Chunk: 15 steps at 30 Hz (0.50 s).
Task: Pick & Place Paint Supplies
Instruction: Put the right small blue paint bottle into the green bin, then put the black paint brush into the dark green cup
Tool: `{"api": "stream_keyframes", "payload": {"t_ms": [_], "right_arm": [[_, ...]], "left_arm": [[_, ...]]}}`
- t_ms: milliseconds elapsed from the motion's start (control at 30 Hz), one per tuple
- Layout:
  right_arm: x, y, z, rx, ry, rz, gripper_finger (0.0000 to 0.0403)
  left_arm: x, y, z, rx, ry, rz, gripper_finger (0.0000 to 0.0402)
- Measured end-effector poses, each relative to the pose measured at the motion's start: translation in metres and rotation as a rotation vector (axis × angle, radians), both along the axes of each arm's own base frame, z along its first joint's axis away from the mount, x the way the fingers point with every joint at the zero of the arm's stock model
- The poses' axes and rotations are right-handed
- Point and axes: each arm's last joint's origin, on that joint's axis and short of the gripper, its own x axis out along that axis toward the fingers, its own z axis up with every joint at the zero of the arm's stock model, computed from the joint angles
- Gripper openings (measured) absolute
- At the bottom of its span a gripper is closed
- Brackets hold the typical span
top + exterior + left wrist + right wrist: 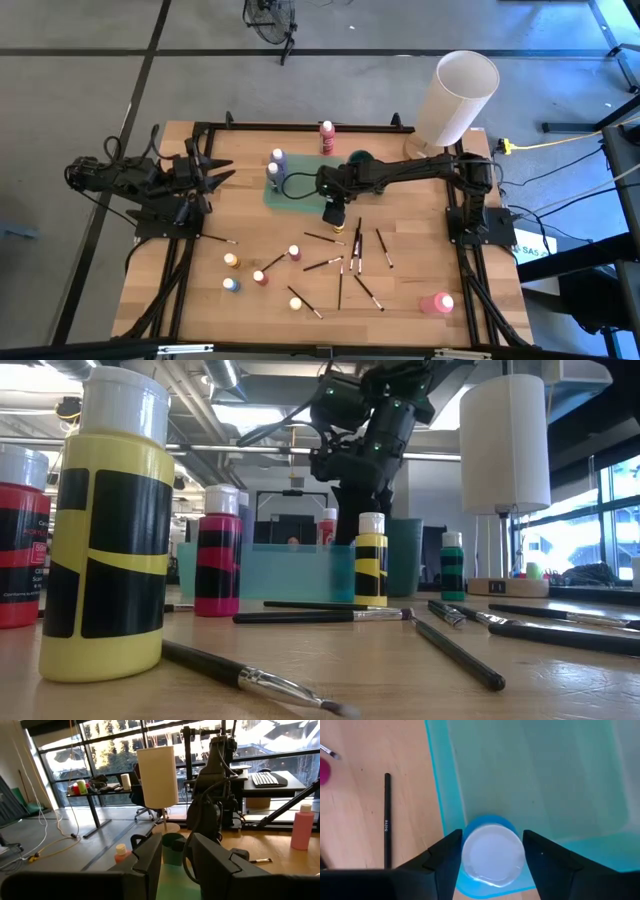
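A clear teal tray (pixel 300 190) lies mid-table, its wall also in the right wrist view (pixel 440 795). My right gripper (pixel 492 851) points steeply down over the tray's near right corner (pixel 335 208). A blue bottle with a white cap (pixel 493 854) stands upright in that corner, between the spread fingers. Two more bottles (pixel 276 165) stand at the tray's left end. Several small paint bottles (pixel 260 277) and dark brushes (pixel 340 262) lie scattered on the near half of the table. My left gripper (pixel 176 862) waits open, level, at the table's left edge (pixel 212 176). My right gripper's fingers (pixel 451 852) come from above and stand close on either side of the blue bottle's white cap (pixel 470 855). Whether they touch it cannot be told. The bottle stands upright on the tray floor.
A tall white cylinder (pixel 455 95) stands at the far right corner. A teal cup (pixel 358 160) sits beside the tray and a red bottle (pixel 327 135) behind it. A large pink bottle (pixel 437 303) stands near right. In the low view a yellow bottle (pixel 105 530) stands close.
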Motion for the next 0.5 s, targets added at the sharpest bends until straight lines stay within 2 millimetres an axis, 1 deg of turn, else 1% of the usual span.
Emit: {"api": "stream_keyframes", "payload": {"t_ms": [100, 333, 500], "right_arm": [[0.0, -0.001, 0.006, -0.024, 0.017, -0.01, 0.0213], [0.006, -0.001, 0.025, -0.041, -0.008, -0.016, 0.0214], [0.007, 0.001, 0.034, -0.091, 0.007, -0.029, 0.022]], "left_arm": [[0.0, 0.0, -0.001, 0.002, 0.006, 0.0, 0.0104], [0.0, 0.0, -0.001, 0.002, 0.008, 0.0, 0.0104], [0.0, 0.0, -0.003, 0.003, 0.025, 0.0, 0.0104]]}}
